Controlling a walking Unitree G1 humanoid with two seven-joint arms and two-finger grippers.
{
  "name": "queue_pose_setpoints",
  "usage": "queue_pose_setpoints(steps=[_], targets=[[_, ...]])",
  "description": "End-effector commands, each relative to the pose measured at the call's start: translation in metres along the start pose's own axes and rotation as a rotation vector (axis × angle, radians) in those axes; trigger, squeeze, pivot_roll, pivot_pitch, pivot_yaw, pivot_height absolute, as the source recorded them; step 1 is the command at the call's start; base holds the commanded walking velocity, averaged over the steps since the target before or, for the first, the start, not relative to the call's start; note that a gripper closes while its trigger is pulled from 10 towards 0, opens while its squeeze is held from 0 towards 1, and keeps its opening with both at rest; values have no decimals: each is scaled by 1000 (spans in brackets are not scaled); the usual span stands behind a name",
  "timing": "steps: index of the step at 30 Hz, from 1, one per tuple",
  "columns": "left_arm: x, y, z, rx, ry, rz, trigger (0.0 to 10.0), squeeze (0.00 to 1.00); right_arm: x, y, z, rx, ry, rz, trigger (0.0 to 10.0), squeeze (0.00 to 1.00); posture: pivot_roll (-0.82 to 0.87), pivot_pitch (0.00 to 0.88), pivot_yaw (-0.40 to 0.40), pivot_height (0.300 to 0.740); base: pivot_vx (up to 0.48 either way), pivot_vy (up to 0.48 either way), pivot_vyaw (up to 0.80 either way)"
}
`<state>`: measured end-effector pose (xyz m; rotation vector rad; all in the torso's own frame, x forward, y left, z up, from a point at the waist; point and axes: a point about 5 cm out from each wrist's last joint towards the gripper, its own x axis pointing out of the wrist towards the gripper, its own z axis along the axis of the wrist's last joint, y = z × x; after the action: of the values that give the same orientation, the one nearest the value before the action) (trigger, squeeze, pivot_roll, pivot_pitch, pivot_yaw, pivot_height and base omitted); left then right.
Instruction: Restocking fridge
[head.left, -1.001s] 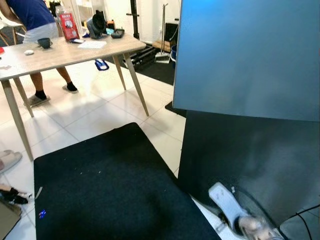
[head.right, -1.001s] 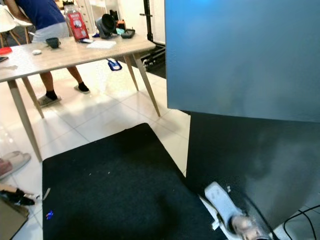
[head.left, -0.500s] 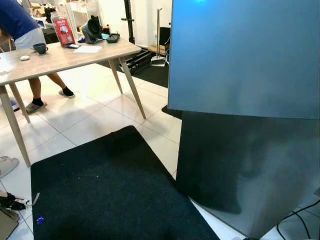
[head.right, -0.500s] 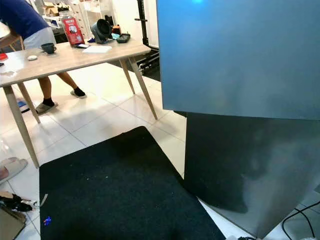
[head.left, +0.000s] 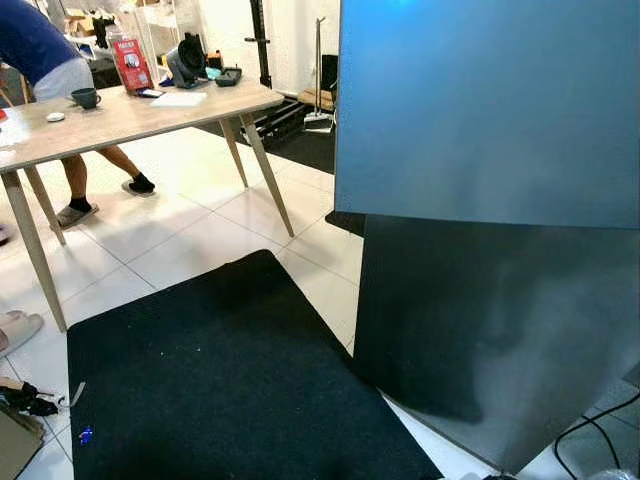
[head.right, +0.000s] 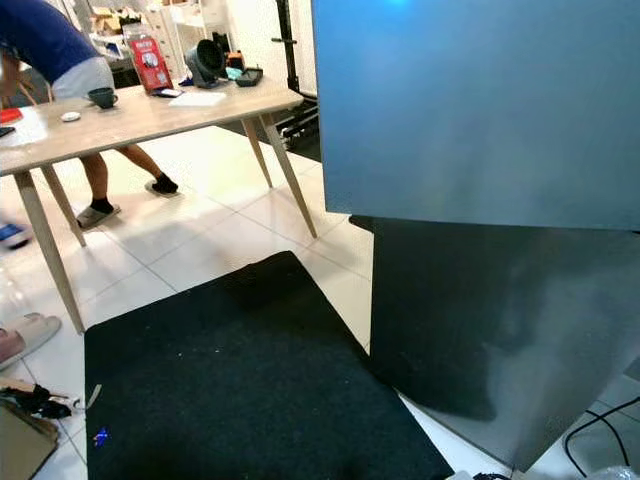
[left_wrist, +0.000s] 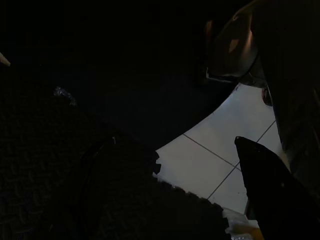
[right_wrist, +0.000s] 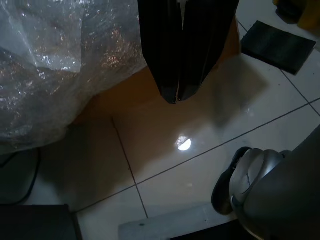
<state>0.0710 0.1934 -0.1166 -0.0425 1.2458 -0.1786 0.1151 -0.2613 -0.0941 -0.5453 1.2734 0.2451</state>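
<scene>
While the fridge (head.left: 480, 110) stands closed just ahead on the right beside the black mat (head.left: 220, 380), nothing is carried: the right gripper (right_wrist: 176, 97) hangs clenched on nothing over the tiled floor (right_wrist: 165, 150), and whether the left gripper is released I cannot tell.
</scene>
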Motion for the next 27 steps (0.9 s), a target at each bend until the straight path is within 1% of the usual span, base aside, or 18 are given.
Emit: queue_pose_setpoints(steps=[1, 10, 27], targets=[[2, -11, -8, 12, 33, -41, 10000, 0, 1, 4, 3, 1, -10, 6, 10000, 0, 22, 0, 10, 740, -281, 0, 0], [1, -9, -6, 13, 29, -39, 10000, 0, 1, 5, 4, -7, -13, 6, 10000, 0, 19, 0, 14, 740, -285, 0, 0], [4, -15, -2, 10, 14, -63, 10000, 0, 1, 2, 9, -30, -28, -1, 10000, 0, 15, 0, 12, 740, -287, 0, 0]])
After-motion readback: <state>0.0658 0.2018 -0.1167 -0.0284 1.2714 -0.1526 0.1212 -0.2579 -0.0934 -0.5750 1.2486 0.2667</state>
